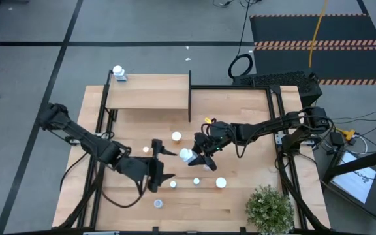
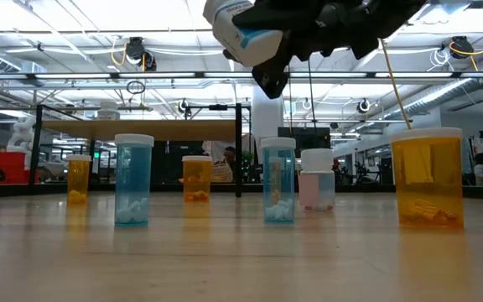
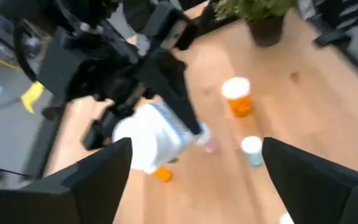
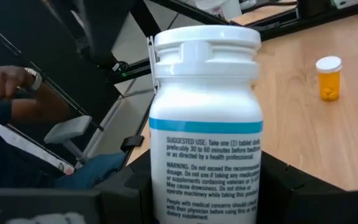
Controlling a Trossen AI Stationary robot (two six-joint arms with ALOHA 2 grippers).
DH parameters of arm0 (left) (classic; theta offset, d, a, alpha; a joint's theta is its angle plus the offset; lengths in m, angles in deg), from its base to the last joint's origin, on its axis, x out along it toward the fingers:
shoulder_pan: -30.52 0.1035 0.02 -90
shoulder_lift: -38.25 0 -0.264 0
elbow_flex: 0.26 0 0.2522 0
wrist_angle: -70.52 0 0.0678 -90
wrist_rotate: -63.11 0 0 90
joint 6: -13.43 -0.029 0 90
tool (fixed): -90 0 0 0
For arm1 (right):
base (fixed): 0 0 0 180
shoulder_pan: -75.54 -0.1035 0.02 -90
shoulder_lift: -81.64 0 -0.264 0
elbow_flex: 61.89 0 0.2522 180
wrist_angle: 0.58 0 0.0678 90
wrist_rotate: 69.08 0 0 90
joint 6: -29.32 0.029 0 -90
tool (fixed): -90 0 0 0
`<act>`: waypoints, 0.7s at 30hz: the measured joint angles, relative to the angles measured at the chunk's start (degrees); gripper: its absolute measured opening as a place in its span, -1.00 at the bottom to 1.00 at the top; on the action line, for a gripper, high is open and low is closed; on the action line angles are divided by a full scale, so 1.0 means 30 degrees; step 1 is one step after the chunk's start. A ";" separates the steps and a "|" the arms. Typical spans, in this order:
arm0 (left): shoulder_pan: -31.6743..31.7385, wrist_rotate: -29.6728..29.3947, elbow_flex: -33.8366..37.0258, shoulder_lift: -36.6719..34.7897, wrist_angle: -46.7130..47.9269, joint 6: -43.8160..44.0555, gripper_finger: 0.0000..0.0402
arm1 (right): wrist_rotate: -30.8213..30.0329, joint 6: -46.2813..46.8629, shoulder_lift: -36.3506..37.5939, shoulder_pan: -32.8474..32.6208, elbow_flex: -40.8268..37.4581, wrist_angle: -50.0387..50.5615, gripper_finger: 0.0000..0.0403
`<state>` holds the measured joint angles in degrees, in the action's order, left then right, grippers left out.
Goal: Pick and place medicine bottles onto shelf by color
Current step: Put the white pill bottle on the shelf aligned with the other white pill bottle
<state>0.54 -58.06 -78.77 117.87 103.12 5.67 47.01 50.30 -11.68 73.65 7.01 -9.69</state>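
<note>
My right gripper (image 1: 198,158) is shut on a white medicine bottle (image 4: 206,124) with a blue-banded label and hangs above the middle of the table. It shows at the top of the low view (image 2: 241,33). My left gripper (image 1: 160,162) is open and empty just left of it, its fingers (image 3: 73,186) spread wide and facing the held bottle (image 3: 154,140). Several small bottles stand upright on the tabletop: orange (image 2: 78,179), bluish (image 2: 134,179), orange (image 2: 427,178). The shelf (image 1: 147,91) stands at the far left with one white bottle (image 1: 118,72) on its far left corner. My right gripper pinches the white bottle by the lower part of its body (image 4: 204,193) between its two fingers, one on either side. The capped end (image 4: 206,40) sticks out beyond the fingertips. The fingers come slanting down from the table's right. The bottle is tilted and lifted clear of the table.
A green potted plant (image 1: 269,207) stands at the near right corner. The shelf's black upright panel (image 1: 189,98) is at its right end. Loose bottles (image 1: 220,182) lie scattered below and near both grippers. A person's arm (image 4: 5,93) shows beyond the table in the right wrist view.
</note>
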 joint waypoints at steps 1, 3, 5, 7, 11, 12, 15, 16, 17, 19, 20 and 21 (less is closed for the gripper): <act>0.0019 -0.0293 0.0001 0.0126 0.0059 -0.0639 0.81 | 0.0258 -0.0008 0.0000 0.0000 0.0000 0.0142 -0.18; 0.0091 -0.0541 0.0015 0.0311 -0.0022 -0.1594 0.82 | 0.0562 -0.0148 0.0000 0.0000 0.0002 0.0529 -0.18; 0.0373 -0.0513 0.0007 0.0368 -0.0658 -0.2112 0.82 | 0.0944 -0.0297 0.0000 0.0000 0.0007 0.1025 -0.18; 0.0758 -0.0483 0.0007 0.0388 -0.0892 -0.2266 0.82 | 0.1329 -0.0663 0.0000 -0.0001 0.0007 0.1144 -0.18; 0.1807 0.1156 0.0007 0.0436 -0.0964 -0.2707 0.82 | 0.1409 -0.1354 0.0000 0.0112 0.0007 0.1162 -0.18; 0.2129 0.1648 0.0007 0.0513 -0.0996 -0.2891 0.82 | 0.1404 -0.1393 0.0000 0.0181 0.0007 0.1170 -0.18; 0.2879 0.2698 0.0015 0.0630 -0.0977 -0.3096 0.82 | 0.1339 -0.1732 0.0000 0.0417 0.0007 0.1167 -0.18; 0.3097 0.3000 0.0015 0.0619 -0.1107 -0.3140 0.82 | 0.1327 -0.1774 0.0000 0.0519 0.0007 0.1174 -0.18; 0.3255 0.3318 0.0007 0.0593 -0.1297 -0.3246 0.82 | 0.1320 -0.1823 0.0000 0.0607 0.0007 0.1178 -0.18; 0.3505 0.3589 0.0000 0.0587 -0.1325 -0.3384 0.82 | 0.1298 -0.2153 0.0000 0.0768 0.0007 0.1167 -0.18; 0.3626 0.3708 0.0000 0.0593 -0.1269 -0.3429 0.82 | 0.1236 -0.2268 0.0000 0.0851 0.0007 0.1166 -0.18; 0.3764 0.3904 0.0000 0.0594 -0.1218 -0.3614 0.82 | 0.1232 -0.2290 0.0000 0.0926 0.0007 0.1167 -0.18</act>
<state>11.83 -46.34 -78.77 119.65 99.47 -5.17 50.70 43.43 -11.68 76.43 7.03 -6.19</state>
